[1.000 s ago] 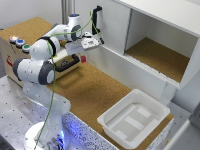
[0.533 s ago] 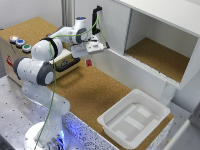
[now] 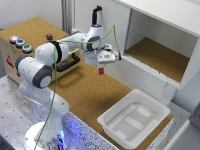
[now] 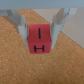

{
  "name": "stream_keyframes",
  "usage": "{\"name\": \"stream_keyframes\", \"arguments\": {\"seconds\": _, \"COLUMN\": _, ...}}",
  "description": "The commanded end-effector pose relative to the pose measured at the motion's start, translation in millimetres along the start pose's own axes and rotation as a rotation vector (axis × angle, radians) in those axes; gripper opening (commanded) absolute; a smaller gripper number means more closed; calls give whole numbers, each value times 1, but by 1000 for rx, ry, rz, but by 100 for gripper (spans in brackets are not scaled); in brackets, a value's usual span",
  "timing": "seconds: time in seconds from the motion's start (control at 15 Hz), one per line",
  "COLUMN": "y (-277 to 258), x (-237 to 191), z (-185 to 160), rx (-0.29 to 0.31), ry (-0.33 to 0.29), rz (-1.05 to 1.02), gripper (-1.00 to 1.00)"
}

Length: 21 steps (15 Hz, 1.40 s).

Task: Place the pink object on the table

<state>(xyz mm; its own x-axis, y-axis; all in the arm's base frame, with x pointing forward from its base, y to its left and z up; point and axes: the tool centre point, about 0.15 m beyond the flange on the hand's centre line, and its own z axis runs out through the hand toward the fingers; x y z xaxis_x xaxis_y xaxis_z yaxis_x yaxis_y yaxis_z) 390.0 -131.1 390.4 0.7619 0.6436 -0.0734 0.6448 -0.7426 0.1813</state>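
While my wrist camera looks down, I see the jaws (image 4: pixel 40 31) closed on the pink object (image 4: pixel 40 39), lifted above the cork surface (image 3: pixel 95 95). At about four o'clock from it, farther off, sits the white tray (image 3: pixel 134 119).

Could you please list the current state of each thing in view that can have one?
End effector: shut on the pink object, held above the table.
Pink object: gripped between the fingers, off the table.
White tray: upright on the table, nothing in it.
Cabinet: open at the front, nothing visible inside.
Coloured buttons: on the front of the box; pressed or not, cannot tell.
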Motion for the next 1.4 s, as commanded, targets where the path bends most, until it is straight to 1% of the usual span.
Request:
{"name": "stream_keyframes", "arguments": {"seconds": 0.0, "y": 33, "x": -22, "z": 47, "rx": 83, "ry": 61, "rz": 98, "gripper": -100}}
{"name": "stream_keyframes", "arguments": {"seconds": 0.07, "y": 27, "x": -18, "z": 59, "rx": 104, "ry": 56, "rz": 120, "gripper": -100}}
{"name": "stream_keyframes", "arguments": {"seconds": 0.13, "y": 22, "x": -16, "z": 69, "rx": 111, "ry": 56, "rz": 147, "gripper": -100}}
{"name": "stream_keyframes", "arguments": {"seconds": 0.27, "y": 9, "x": -9, "z": 85, "rx": 127, "ry": 92, "rz": 210, "gripper": -100}}
{"name": "stream_keyframes", "arguments": {"seconds": 0.33, "y": 1, "x": -4, "z": 92, "rx": 110, "ry": 117, "rz": 249, "gripper": -100}}
{"name": "stream_keyframes", "arguments": {"seconds": 0.47, "y": -1, "x": 3, "z": 103, "rx": 99, "ry": 134, "rz": 311, "gripper": -100}}
{"name": "stream_keyframes", "arguments": {"seconds": 0.67, "y": 18, "x": 1, "z": 129, "rx": 115, "ry": 86, "rz": 425, "gripper": -100}}
{"name": "stream_keyframes", "arguments": {"seconds": 0.73, "y": 25, "x": -3, "z": 139, "rx": 125, "ry": 87, "rz": 465, "gripper": -100}}
{"name": "stream_keyframes", "arguments": {"seconds": 0.8, "y": 31, "x": -4, "z": 149, "rx": 136, "ry": 72, "rz": 484, "gripper": -100}}
{"name": "stream_keyframes", "arguments": {"seconds": 0.87, "y": 37, "x": -5, "z": 161, "rx": 164, "ry": 74, "rz": 509, "gripper": -100}}
{"name": "stream_keyframes", "arguments": {"seconds": 1.0, "y": 48, "x": -4, "z": 186, "rx": 241, "ry": 72, "rz": 519, "gripper": -100}}
{"name": "stream_keyframes", "arguments": {"seconds": 1.07, "y": 53, "x": -4, "z": 197, "rx": 253, "ry": 72, "rz": 521, "gripper": -100}}
{"name": "stream_keyframes", "arguments": {"seconds": 1.13, "y": 58, "x": -2, "z": 208, "rx": 267, "ry": 60, "rz": 519, "gripper": -100}}
{"name": "stream_keyframes", "arguments": {"seconds": 1.2, "y": 60, "x": 0, "z": 215, "rx": 279, "ry": 50, "rz": 519, "gripper": -100}}
{"name": "stream_keyframes", "arguments": {"seconds": 1.33, "y": 59, "x": 7, "z": 224, "rx": 312, "ry": 50, "rz": 515, "gripper": -100}}
